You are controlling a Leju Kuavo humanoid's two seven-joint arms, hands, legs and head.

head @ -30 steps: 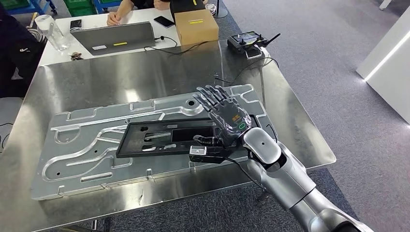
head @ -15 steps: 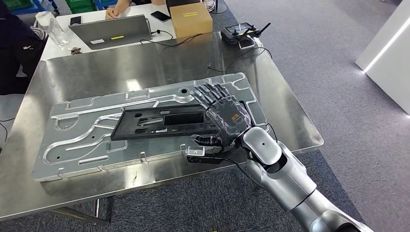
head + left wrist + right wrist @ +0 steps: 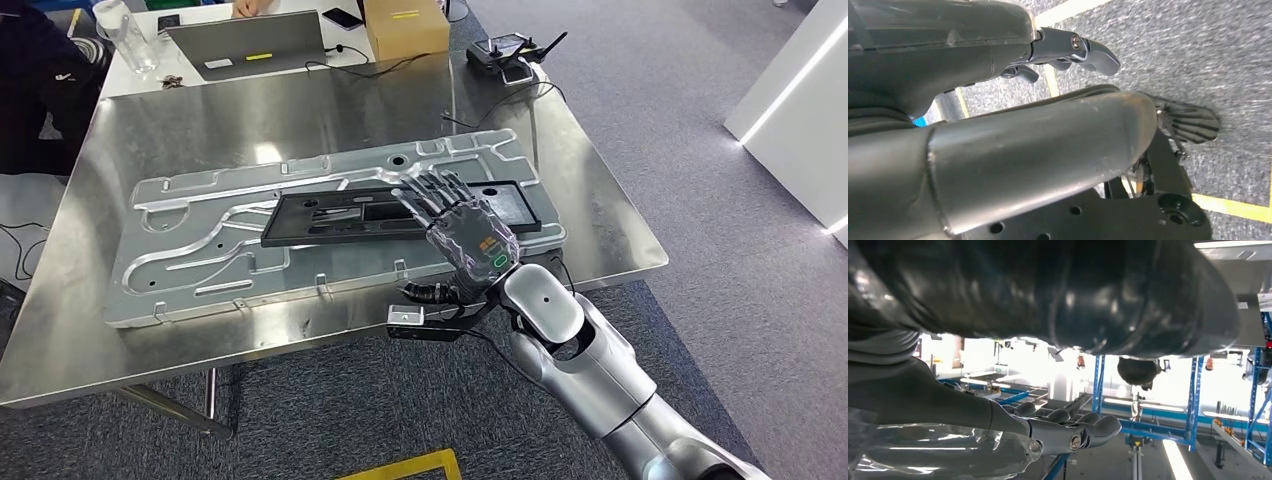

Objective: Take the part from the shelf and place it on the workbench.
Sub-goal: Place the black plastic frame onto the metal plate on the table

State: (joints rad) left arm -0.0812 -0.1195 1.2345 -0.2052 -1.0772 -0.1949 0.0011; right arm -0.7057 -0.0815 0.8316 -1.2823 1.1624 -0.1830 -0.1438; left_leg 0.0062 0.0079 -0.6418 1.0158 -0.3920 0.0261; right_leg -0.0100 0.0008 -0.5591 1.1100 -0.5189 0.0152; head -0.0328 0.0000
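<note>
The part is a flat black rectangular frame (image 3: 340, 215). It lies on a large silver machined plate (image 3: 200, 250) on the steel workbench (image 3: 250, 110). My right hand (image 3: 460, 235) hovers above the frame's right end and the table's near side, fingers spread, holding nothing. In the right wrist view its fingers (image 3: 1073, 432) stretch out straight with nothing between them. My left hand (image 3: 1068, 47) hangs over the grey carpet with its fingers loosely apart and nothing in it.
At the far side of the table stand a laptop (image 3: 250, 45), a cardboard box (image 3: 405, 25), a remote controller (image 3: 510, 50) with cables and a plastic bottle (image 3: 125, 35). A person (image 3: 30, 80) sits at the far left. Yellow floor tape (image 3: 400, 468) runs near my feet.
The whole picture has shifted: the table now sits farther up and away, so the camera has moved back. My right hand has drawn back from the frame toward the table's near edge.
</note>
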